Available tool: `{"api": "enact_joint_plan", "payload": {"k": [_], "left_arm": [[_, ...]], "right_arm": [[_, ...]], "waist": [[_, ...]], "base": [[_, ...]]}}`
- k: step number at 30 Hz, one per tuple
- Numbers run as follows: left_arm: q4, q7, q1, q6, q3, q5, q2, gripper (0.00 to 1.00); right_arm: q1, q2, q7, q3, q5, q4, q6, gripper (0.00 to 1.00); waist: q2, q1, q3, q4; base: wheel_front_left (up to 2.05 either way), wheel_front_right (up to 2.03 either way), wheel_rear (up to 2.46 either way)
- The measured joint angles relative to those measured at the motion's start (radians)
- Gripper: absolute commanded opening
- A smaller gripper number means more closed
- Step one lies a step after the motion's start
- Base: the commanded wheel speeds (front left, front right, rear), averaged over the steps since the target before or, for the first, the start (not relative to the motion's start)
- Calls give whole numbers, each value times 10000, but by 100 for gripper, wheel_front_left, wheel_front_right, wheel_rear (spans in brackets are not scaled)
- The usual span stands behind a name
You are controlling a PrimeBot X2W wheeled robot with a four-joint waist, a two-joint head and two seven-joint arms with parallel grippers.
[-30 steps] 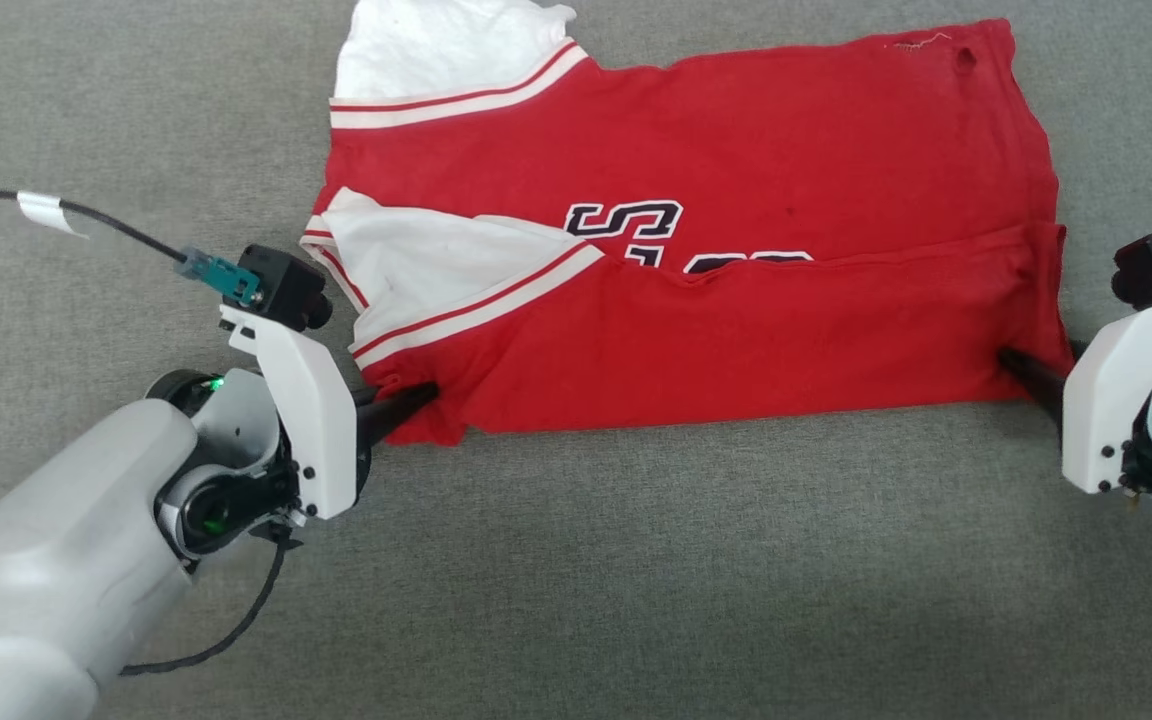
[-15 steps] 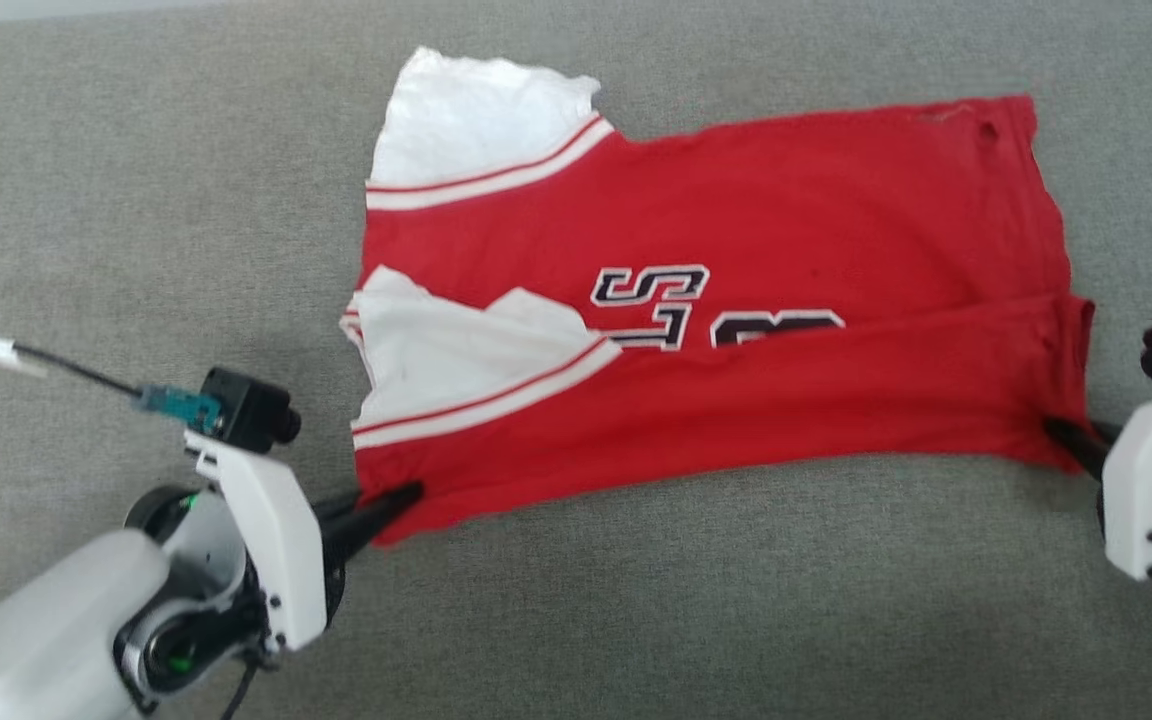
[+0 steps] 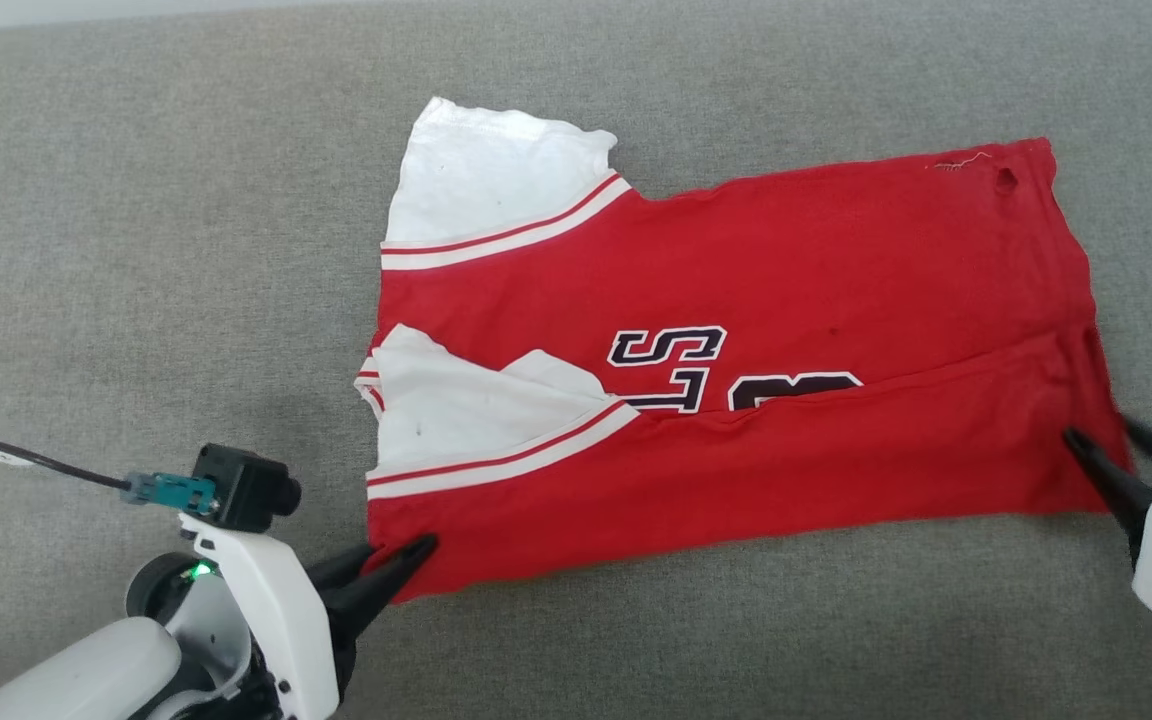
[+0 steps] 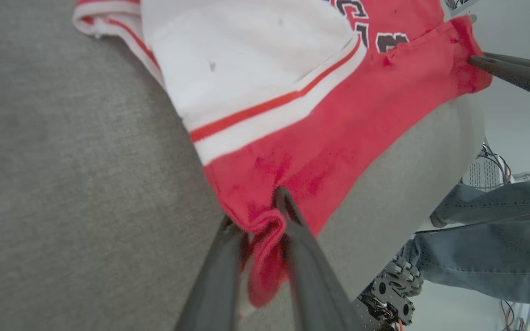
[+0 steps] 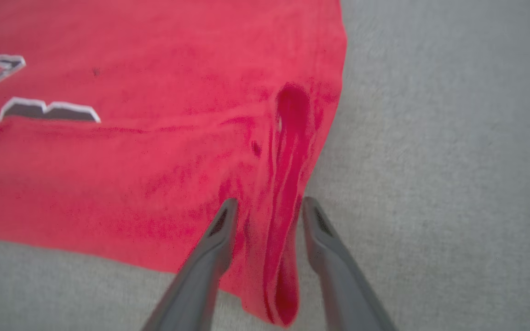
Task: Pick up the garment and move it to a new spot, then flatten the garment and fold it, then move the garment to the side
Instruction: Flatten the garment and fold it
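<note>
Red jersey cloth: the garment (image 3: 786, 300) lies flat on a grey fabric surface (image 3: 136, 250), set crosswise in the head view with its sleeves toward the robot's left and its hem toward the right. The near long edge is folded up over the middle and covers the lower part of the lettering (image 3: 671, 345). One white sleeve (image 3: 456, 410) rests on that flap; the other sleeve (image 3: 496, 185) projects at the far left corner. The left gripper (image 3: 401, 548) meets the near left corner. In its wrist view a ridge of red cloth fills the narrow gap between the fingers (image 4: 292, 239), and whether it is pinched cannot be told. The right gripper (image 3: 1098, 430) is at the near right corner, fingers (image 5: 210, 257) spread astride a raised crease. A person's leg (image 4: 490, 257) in jeans stands beyond the surface.
</note>
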Motion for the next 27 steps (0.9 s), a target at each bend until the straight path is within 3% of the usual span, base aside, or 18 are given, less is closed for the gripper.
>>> {"api": "enact_joint_plan", "payload": {"k": [4,10,17,22,27], "left_arm": [[46,-351,-8,184,198,119,-10,100],[431,-1469,-354,564,932,495,171,100],[1645,-1964,-1434,575,1674,662,-13,100],[3358,-1626,-2975,472,1994,748,-564,100],[5544,-75,-4848,86,1942,688,-1193,100]], "right_arm": [[107,552,-826,-525,-593,-203,0,100],[200,1923,-3365,-1172,-1751,-593,0,100],[150,3590,-5864,-1569,-2431,-617,-2,100],[-122,4040,-6604,-1089,-2474,-451,-2,100],[-621,4126,-6985,-871,-2362,52,-2,100]], "waist": [[0,0,-49,-8],[0,0,-81,-279],[0,0,-65,-931],[0,0,129,-1511],[0,0,610,-2241]], "base": [[0,0,0],[0,0,0],[0,0,0],[0,0,0],[0,0,0]]}}
